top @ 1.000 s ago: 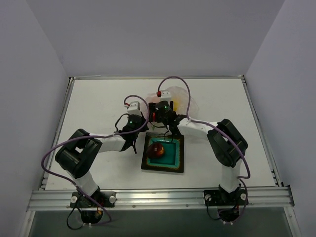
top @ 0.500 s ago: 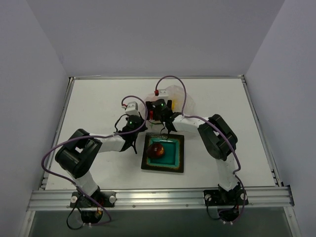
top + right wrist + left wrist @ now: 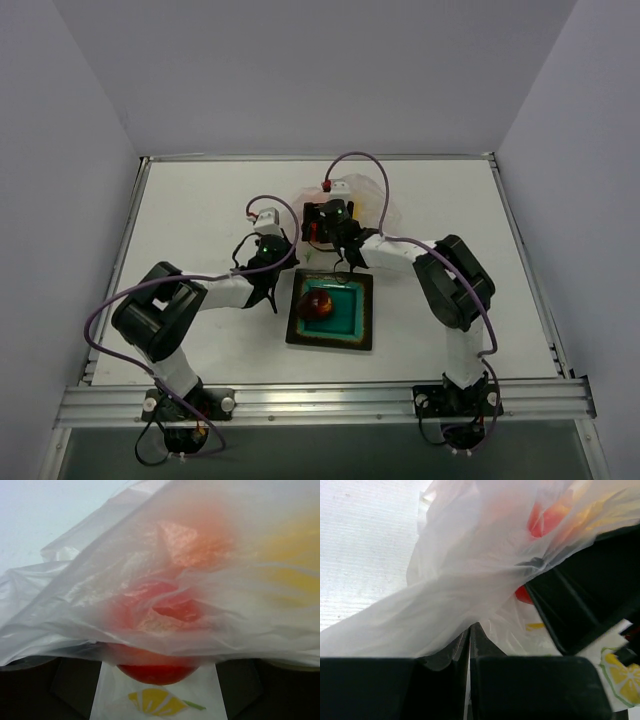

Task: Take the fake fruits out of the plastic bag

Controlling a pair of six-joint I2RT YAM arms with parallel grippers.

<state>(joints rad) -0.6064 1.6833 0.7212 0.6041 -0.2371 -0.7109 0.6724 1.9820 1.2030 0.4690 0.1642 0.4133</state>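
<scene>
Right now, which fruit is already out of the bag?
The dark red fruit, sitting on the teal plate; the other fruits lie inside the plastic bag.

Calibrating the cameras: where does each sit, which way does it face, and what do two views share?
Top external: above and behind the bases, looking down on the table; left arm, right arm, plate, plastic bag show.
Left wrist: on its arm, looks along the shut left gripper pinching the bag.
Right wrist: on its arm, looks past the open right gripper into the bag.
Both wrist views share the bright red fruit.
</scene>
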